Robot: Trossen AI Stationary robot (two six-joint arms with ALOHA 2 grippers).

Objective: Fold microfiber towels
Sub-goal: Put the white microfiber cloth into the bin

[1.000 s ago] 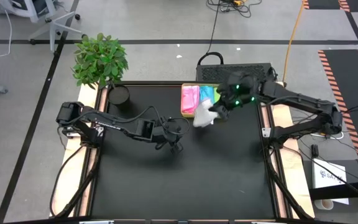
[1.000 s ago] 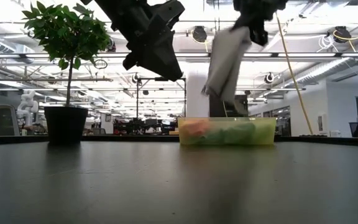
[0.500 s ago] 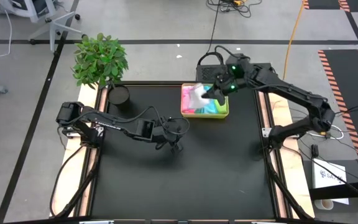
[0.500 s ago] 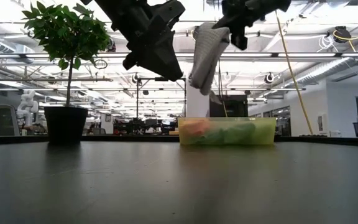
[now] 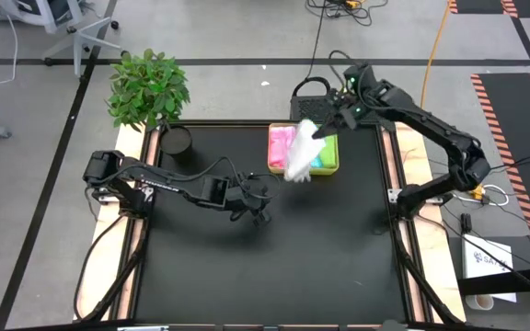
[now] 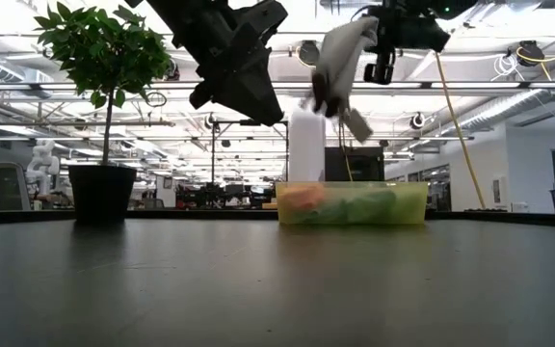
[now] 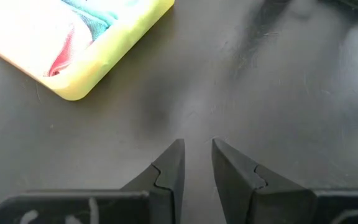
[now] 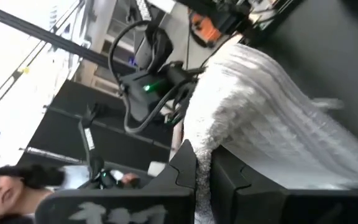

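My right gripper [image 5: 328, 126] is high over the tray's far side and is shut on a white towel [image 5: 300, 154], also visible in the low view [image 6: 338, 66]. The towel hangs over the yellow-green tray [image 5: 333, 169], clear of it. In the tray lie a pink towel [image 5: 280, 143] and a teal one [image 5: 319, 158]. My left gripper [image 5: 261, 213] hovers over the middle of the black table, open, with nothing between its fingers [image 7: 196, 163]. The tray's near corner [image 7: 79, 87] shows ahead of it. My right gripper pinches the white towel's bunched upper end [image 8: 209, 142] between its two fingers. The fingers come at it nearly level from the table's far right. The towel is lifted clear and trails slack from the fingers, its loose end [image 6: 356, 123] well above the tray.
A plant [image 5: 149, 87] in a black pot [image 5: 178, 140] stands at the far left corner. A dark box [image 5: 357, 103] sits behind the tray. The black table [image 5: 274, 267] is bare toward its near edge.
My right gripper has gone toward the table's far edge and up, tipping from pointing down to nearly level. The white towel went with it, from hanging straight beside the tray's near side to swinging out above the tray.
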